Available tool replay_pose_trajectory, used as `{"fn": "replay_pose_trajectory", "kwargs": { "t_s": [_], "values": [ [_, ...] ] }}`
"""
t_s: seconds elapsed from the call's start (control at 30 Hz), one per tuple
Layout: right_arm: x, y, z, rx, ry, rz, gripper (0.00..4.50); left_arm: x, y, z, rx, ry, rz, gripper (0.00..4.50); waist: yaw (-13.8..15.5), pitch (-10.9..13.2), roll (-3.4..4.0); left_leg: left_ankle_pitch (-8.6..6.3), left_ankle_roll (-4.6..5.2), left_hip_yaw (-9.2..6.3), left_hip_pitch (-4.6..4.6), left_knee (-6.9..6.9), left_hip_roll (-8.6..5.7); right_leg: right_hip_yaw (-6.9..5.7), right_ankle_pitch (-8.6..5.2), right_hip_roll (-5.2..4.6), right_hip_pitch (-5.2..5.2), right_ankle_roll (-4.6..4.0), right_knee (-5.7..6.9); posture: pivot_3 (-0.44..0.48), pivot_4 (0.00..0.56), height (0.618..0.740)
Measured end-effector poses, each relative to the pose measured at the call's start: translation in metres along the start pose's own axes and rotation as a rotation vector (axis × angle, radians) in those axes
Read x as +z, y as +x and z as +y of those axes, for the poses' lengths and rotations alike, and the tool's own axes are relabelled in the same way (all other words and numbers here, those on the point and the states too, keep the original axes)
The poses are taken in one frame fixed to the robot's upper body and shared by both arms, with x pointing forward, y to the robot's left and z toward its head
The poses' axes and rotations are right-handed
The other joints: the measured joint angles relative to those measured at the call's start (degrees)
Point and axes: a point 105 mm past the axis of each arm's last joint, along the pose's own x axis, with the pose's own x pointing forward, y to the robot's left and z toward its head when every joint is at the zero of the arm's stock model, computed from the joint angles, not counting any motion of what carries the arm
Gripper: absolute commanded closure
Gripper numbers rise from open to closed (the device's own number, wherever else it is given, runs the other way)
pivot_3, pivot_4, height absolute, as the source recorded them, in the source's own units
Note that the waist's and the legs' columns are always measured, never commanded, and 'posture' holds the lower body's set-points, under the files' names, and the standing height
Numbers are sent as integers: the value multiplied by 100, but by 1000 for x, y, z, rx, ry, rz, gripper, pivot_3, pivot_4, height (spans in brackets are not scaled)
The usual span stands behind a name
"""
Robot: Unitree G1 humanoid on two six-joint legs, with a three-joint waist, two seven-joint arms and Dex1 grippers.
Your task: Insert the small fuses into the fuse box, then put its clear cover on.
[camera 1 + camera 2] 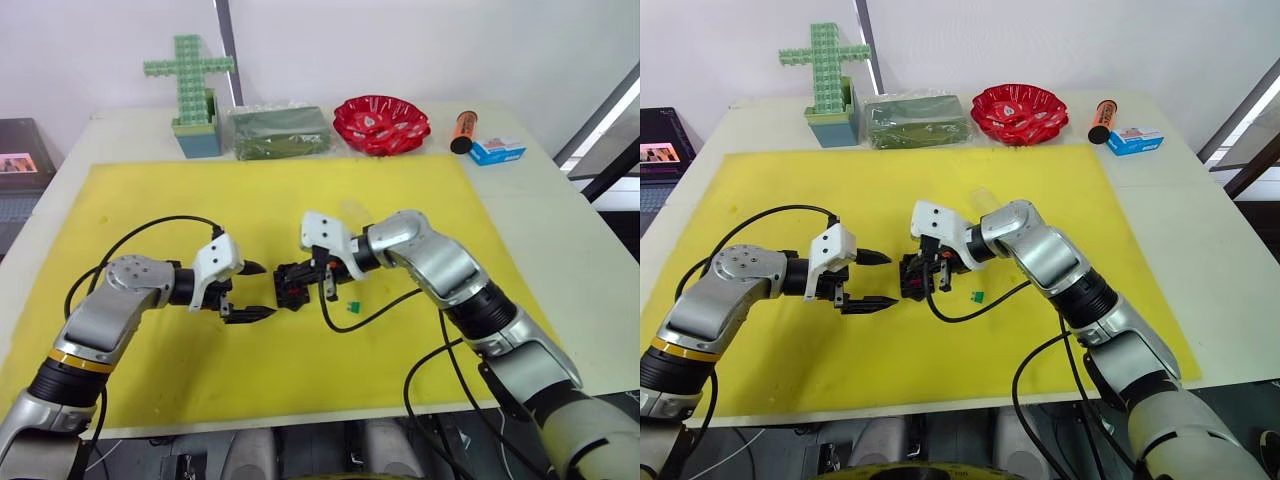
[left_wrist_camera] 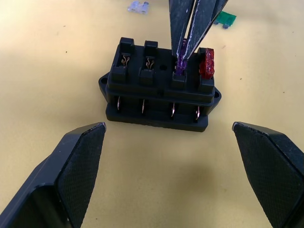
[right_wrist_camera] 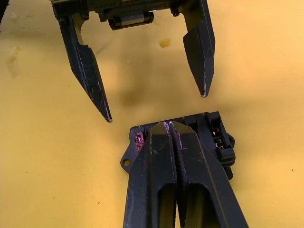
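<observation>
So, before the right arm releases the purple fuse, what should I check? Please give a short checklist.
1. Purple fuse in the third slot of the fuse box: ok, though how deep it sits, cannot tell.
2. Right end effector shut on that fuse: ok.
3. Red fuse in the end slot: ok.
4. Left end effector open, beside the box and not touching it: ok.
5. Two slots empty; green fuse and a pale fuse loose on the mat: ok.
6. Clear cover position: cannot tell.
</observation>
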Motion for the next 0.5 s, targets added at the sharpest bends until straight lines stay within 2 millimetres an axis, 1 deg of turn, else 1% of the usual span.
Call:
{"fn": "replay_pose_trajectory", "kwargs": {
  "t_s": [0.27, 0.5],
  "values": [
    [-10, 4, 5, 23, -25, -7, 4455, 0, 0, 0, 0, 0, 0, 0, -2, -1, -1, 0, 0, 0, 5, 0, 0, 0, 0, 0, 6, 0, 1, 0, 150, 740],
    [-14, 6, 1, 21, -36, -18, 4455, 0, 0, 0, 0, 0, 1, 0, 1, -3, -1, 0, 0, -1, 17, 1, 0, 0, -1, 0, 19, -1, 1, 0, 150, 740]
  ]
}}
